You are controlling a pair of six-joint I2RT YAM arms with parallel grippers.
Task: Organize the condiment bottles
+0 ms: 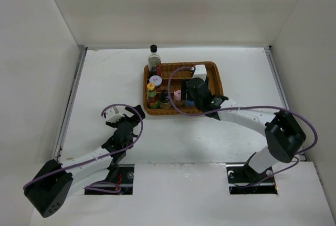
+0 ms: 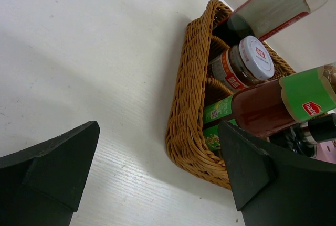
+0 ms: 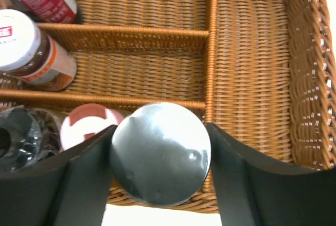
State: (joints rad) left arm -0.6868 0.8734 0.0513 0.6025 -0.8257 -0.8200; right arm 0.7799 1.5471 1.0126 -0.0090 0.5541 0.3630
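Note:
The brown wicker tray [image 1: 212, 79] holds the bottles along its left side. The tall clear black-capped bottle [image 1: 154, 58] stands in the far left corner, with the white-lidded red-labelled jar [image 1: 155, 81] in front of it. In the near row stand the yellow-capped red sauce [image 1: 151, 95], the black-capped bottle [image 1: 164, 97] and the pink-capped shaker [image 1: 177, 95]. My right gripper [image 3: 160, 155] is opening around the silver-capped bottle [image 3: 160, 152] beside the pink cap [image 3: 86, 126], over the near row. My left gripper [image 2: 157, 173] is open and empty above the table, just off the tray's near left corner [image 2: 191, 131].
The tray's right compartment [image 3: 252, 68] and the right parts of its two far rows hold nothing. White walls enclose the table on three sides. The right arm [image 1: 247, 116] reaches in from the near right and a purple cable loops over the tray.

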